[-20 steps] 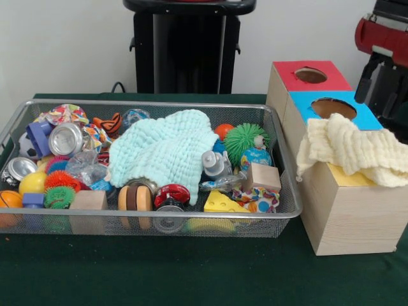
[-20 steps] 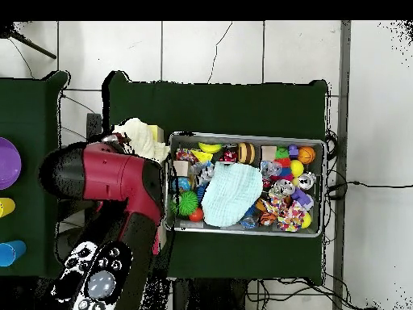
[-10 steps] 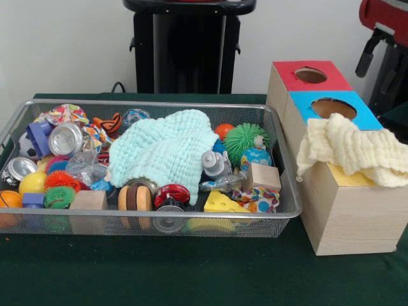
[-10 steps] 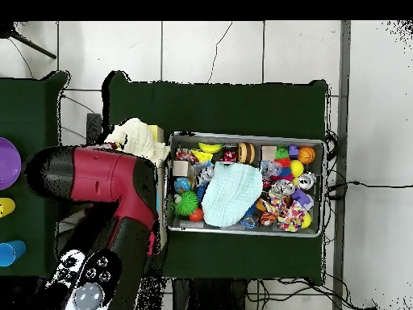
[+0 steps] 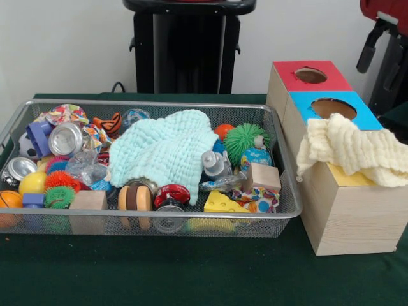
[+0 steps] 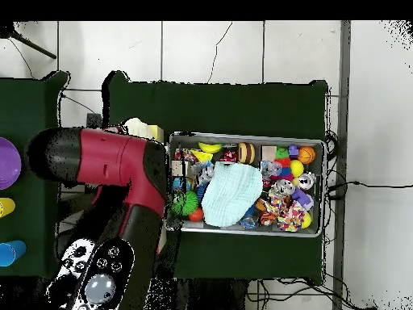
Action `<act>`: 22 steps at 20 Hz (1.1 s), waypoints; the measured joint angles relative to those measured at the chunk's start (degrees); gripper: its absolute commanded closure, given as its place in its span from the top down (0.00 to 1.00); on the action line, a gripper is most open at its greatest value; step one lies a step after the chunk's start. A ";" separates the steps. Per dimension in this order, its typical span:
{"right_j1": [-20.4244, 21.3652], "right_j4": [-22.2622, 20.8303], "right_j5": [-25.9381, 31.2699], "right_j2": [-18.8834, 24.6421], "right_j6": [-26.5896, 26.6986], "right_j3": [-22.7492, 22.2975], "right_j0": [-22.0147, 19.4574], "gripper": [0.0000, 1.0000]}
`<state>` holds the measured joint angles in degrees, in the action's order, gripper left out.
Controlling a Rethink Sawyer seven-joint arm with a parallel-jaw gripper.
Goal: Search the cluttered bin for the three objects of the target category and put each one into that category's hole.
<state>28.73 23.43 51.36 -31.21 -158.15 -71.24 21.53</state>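
Arm (image 6: 121, 165) above the boxes, gripper open and empty, with mint cloth (image 5: 164, 150) mid-bin (image 5: 146, 224) at about 3 o'clock from it overhead, long axis 12 to 6, yellow cloth (image 5: 354, 148) draped on the yellow box (image 5: 350, 210).

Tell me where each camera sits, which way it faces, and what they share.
Front view: above the table, angled down at the mesh bin and wooden box; only a bit of the arm shows top right.
Overhead view: straight down; the red arm hides the box.
Shared: bin, pale blue cloth.
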 measured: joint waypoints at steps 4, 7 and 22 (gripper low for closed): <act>-0.26 -0.16 0.00 -0.01 0.00 1.98 -1.90 1.00; -0.68 -0.72 0.01 -0.02 0.00 3.68 -3.45 1.00; -4.21 -4.10 3.01 -0.01 0.00 11.77 -7.96 0.00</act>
<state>24.52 19.32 54.37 -31.22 -158.15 -59.47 13.57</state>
